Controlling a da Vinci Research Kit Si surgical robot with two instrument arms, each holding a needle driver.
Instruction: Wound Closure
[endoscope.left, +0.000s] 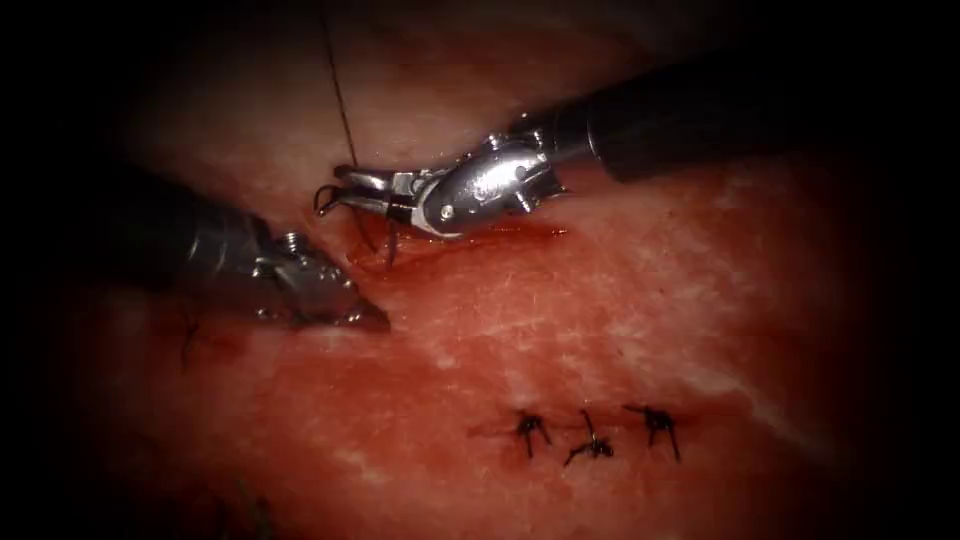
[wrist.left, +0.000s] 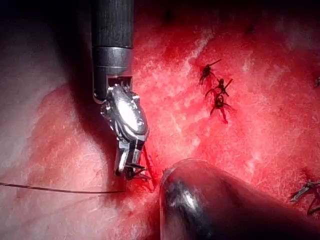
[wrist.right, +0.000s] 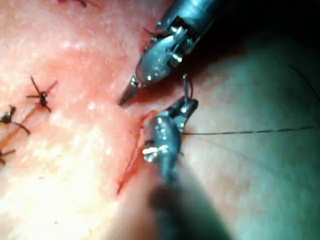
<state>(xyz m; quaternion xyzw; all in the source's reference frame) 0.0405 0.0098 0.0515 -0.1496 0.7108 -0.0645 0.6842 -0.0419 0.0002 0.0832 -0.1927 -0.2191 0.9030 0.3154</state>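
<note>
Three knots (endoscope.left: 590, 432) are tied off low on the tissue (endoscope.left: 620, 300), your right gripper (endoscope.left: 352, 183) is clamped on the needle (endoscope.left: 326, 198) at the unclosed cut (endoscope.left: 440, 240), thread (endoscope.left: 338, 90) trailing; left gripper (endoscope.left: 372, 320) together, empty.

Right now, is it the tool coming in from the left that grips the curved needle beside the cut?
No. The right tool grips the needle beside the cut. The left tool is shut and holds nothing. The endoscope view shows it.
</note>
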